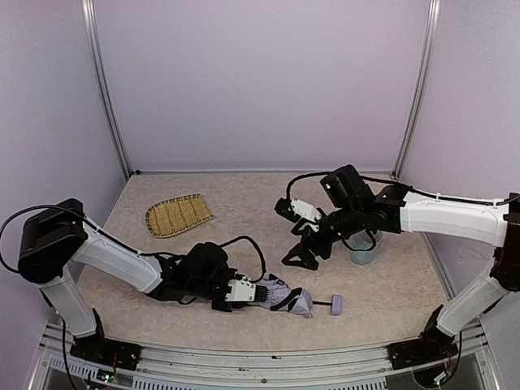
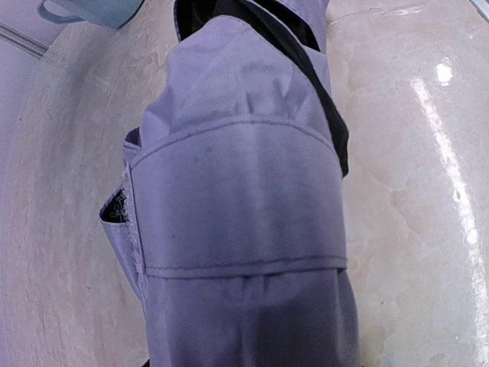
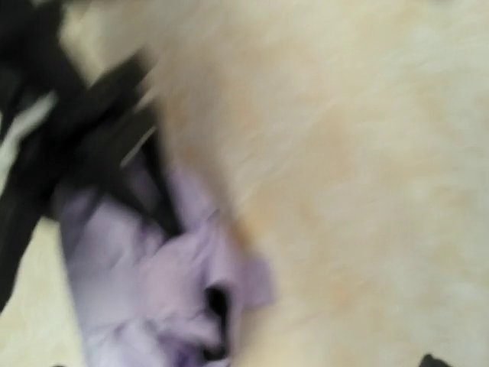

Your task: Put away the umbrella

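The umbrella (image 1: 286, 296) lies folded on the table at front centre, with pale lilac fabric, a thin black shaft and a small lilac handle (image 1: 335, 305) pointing right. My left gripper (image 1: 253, 294) lies low at the umbrella's left end and is shut on the canopy. In the left wrist view the fabric and its strap (image 2: 241, 202) fill the middle of the frame and hide my fingers. My right gripper (image 1: 301, 260) hangs open and empty above the table, just beyond the umbrella. The blurred right wrist view shows the crumpled fabric (image 3: 153, 290) at lower left.
A woven straw tray (image 1: 177, 214) lies at the back left. A light blue cup (image 1: 363, 255) stands right of centre, partly behind my right arm, and shows in the left wrist view (image 2: 92, 9). Walls enclose the table on three sides.
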You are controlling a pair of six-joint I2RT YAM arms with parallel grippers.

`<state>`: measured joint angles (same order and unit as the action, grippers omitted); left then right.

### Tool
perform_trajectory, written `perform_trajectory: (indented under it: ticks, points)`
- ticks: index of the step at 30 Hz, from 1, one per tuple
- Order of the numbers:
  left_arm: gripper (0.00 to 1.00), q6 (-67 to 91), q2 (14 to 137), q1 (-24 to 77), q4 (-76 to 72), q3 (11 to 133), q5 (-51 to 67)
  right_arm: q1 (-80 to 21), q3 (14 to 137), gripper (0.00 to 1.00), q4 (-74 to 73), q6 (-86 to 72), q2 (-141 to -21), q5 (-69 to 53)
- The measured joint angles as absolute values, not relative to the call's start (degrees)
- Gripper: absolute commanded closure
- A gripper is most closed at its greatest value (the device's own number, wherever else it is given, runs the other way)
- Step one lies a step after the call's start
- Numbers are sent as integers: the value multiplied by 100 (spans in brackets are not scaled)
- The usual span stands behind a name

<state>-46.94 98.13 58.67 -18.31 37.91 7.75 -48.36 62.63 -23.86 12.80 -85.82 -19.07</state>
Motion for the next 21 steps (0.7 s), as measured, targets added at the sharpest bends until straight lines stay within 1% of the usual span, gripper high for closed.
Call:
perform_trajectory:
  ticks: [1,3,5,9,12,17,21]
  points:
    - [100,-4694,9837,5942,-1879,3791,683,-4731,6318,17,-2362,1214,-8521,-1925]
    - [100,-4685,9896,6055,-1986,3791,541,-4486,6475,27,-2270,1046,-8595,-1966]
    - [100,-4652,9955,6158,-2112,3787,403,-4195,6661,33,-2150,792,-8868,-2082]
    - [100,-4543,10009,6333,-2399,3664,226,-3806,6783,36,-2069,399,-9529,-2362]
    - [100,-4497,10047,6410,-2488,3636,207,-3734,7022,40,-2191,307,-10112,-2565]
    - [100,-4386,10108,6412,-2300,3824,340,-3682,8228,44,-2720,292,-11380,-3087]
    - [100,-4353,10114,6361,-2233,3861,480,-3546,8873,46,-3221,268,-12097,-3548]
